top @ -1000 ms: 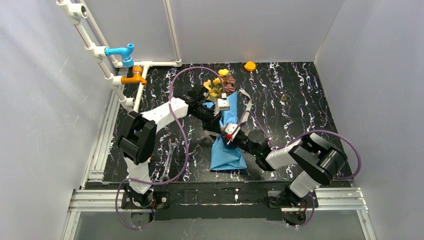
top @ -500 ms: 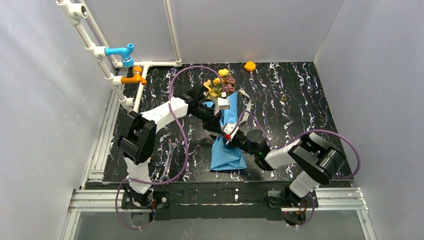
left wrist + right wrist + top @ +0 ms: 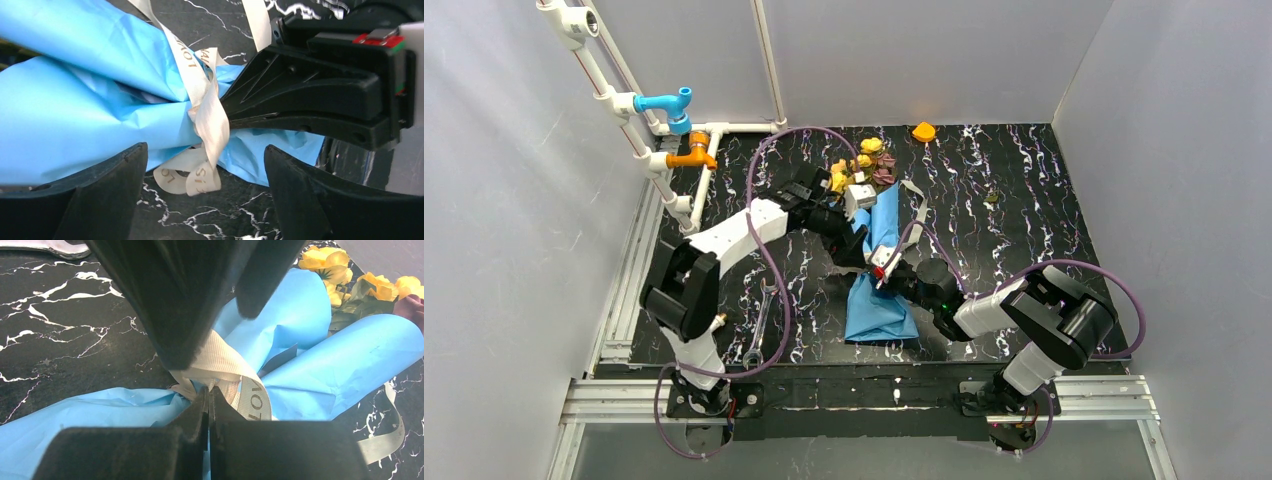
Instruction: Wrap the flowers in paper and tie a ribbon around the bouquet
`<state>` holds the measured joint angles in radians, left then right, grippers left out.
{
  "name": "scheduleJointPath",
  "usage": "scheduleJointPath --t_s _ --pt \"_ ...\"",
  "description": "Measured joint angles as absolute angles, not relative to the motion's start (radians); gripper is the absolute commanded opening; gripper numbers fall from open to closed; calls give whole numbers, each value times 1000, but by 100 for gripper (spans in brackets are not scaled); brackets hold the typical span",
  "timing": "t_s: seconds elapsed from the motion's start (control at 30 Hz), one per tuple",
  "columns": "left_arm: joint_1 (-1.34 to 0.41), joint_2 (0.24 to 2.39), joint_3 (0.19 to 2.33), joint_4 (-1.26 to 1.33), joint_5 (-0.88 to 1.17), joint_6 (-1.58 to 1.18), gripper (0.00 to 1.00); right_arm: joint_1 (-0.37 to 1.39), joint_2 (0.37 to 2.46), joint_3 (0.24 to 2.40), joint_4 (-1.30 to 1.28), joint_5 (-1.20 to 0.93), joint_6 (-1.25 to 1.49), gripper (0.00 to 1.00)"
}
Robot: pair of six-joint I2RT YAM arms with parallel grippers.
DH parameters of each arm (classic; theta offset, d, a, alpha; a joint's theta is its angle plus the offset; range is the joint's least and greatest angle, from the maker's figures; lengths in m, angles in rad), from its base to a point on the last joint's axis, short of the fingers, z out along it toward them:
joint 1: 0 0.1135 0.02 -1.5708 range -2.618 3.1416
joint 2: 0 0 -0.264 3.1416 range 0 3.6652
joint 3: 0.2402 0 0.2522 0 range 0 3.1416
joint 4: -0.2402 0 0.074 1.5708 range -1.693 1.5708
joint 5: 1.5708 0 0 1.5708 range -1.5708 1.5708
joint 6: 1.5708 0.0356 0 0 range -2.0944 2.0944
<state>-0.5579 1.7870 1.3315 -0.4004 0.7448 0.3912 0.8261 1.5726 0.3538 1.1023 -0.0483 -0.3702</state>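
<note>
**Ribbon meets paper:** We see the bouquet (image 3: 879,300) lying flat on the black marbled table (image 3: 1024,200), its flower end pointing away from the arm bases. The paper (image 3: 75,100) is light blue, thin and creased. It is rolled into a loose cone that narrows to a tight waist, then flares into a flat, crumpled skirt at the bouquet's near end. The flowers (image 3: 869,165) crowd out of the bouquet's far mouth: yellow roses, with a few dusky pink-brown heads beside them. The ribbon (image 3: 207,107) is cream, flat and narrow, printed with gold letters. It crosses the bouquet's waist in a loose knot, a small loop curls onto the table just under that waist, and one long tail trails off the bouquet's right side.

The right gripper (image 3: 208,390) reaches in from the bouquet's right. Its fingers are clamped together with the tips buried in the knot, pinching a fold of ribbon. The left gripper (image 3: 205,147) hovers over the same waist from the bouquet's left, its fingers spread wide, one on either side of the knot, gripping nothing. A metal wrench (image 3: 759,320) lies well to the bouquet's left, level with the skirt end.
</note>
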Motion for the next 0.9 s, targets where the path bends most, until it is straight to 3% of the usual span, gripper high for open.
scheduleJointPath --t_s 0.27,0.47,0.67,0.9 --pt "-549 1593 1158 -216 579 297 98 826 1573 358 1098 -48 -366 1" --pt "-546 1358 818 66 327 249 98 826 1573 362 1092 -46 -360 1" --pt "-547 1380 724 185 216 407 98 826 1573 379 1066 -44 -334 1" --pt "-546 1446 647 255 265 567 97 826 1573 389 1043 -43 -313 1"
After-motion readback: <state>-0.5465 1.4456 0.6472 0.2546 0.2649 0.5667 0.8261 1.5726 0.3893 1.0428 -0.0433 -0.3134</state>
